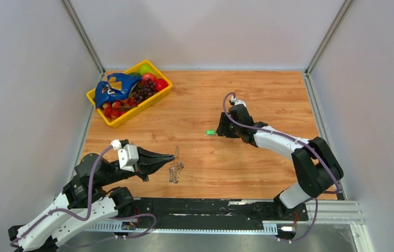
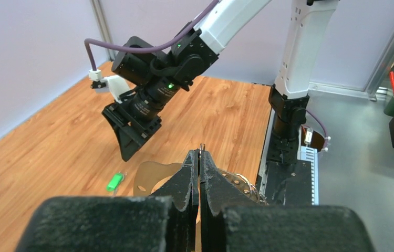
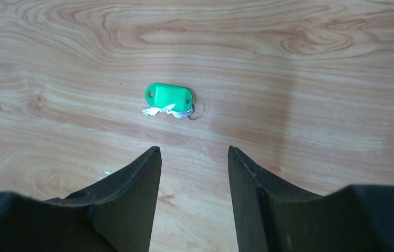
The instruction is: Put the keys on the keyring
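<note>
the left gripper (image 2: 199, 156) has its two dark fingers (image 2: 188, 181) pressed flat together, and a small bit of metal sticks up from between the very tips. that metal belongs to the keyring (image 1: 174, 169), so the claw is clamped on it. in the top view the keyring hangs from the fingertips as a thin silvery tangle in the air, well above the wooden table (image 1: 247, 168) just in front of the arm. in the left wrist view, wire loops show just right of the fingers and a flat tan piece just left of them; whether the tan piece is part of the ring cannot be told.

the right gripper (image 3: 192, 155) holds its fingers (image 3: 137, 181) well apart, with nothing between them. it points down at the table, tilted. just beyond its tips lie the keys (image 3: 169, 100): a bright green oval tag with a hole at one end, a small silver key partly under it, and a tiny wire ring at its right end. they lie flat on the wood, near the fingers but not touching them.

the keys and the keyring are well apart, the keys near the table's middle and the keyring toward the near left.

a yellow basket (image 1: 137, 110) sits at the far left corner, holding fruit and a blue packet.
</note>
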You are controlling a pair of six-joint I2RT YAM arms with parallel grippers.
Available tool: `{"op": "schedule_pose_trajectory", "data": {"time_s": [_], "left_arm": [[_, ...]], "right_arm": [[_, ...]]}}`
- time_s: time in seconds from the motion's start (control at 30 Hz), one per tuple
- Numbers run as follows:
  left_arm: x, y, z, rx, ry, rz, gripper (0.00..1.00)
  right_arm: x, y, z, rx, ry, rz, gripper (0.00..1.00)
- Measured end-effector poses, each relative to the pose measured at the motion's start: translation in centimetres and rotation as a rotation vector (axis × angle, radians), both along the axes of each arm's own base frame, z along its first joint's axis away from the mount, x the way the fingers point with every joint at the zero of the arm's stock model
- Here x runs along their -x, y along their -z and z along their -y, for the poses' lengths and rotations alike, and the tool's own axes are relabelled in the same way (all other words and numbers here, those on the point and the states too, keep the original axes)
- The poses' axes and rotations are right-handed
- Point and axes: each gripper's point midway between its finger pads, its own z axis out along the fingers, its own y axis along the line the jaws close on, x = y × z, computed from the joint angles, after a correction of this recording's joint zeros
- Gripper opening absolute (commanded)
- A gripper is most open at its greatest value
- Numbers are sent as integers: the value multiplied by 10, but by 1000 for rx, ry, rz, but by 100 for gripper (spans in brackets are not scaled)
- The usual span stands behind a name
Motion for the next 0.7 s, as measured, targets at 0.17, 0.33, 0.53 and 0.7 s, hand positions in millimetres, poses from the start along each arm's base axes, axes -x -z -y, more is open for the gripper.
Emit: {"op": "schedule_pose_trajectory", "data": {"time_s": [0.17,0.33,0.53,0.7], "left_arm": [[-1,6,-1,-19,-9,-15,0],[-2,12,-1,-38,-16,-29,0],[-3,12,-2,-40,-19,-28,0],[-3,12,-2,-40,-21,-29,0]], "right_arm": [[-9,16,-14,-68,15,-28,46],[-16,28,-21,-116,18,-44,45],[-16,48,-16,-130,43,-75,42],[-21,52,-18,-161,47,-70,36]]}}
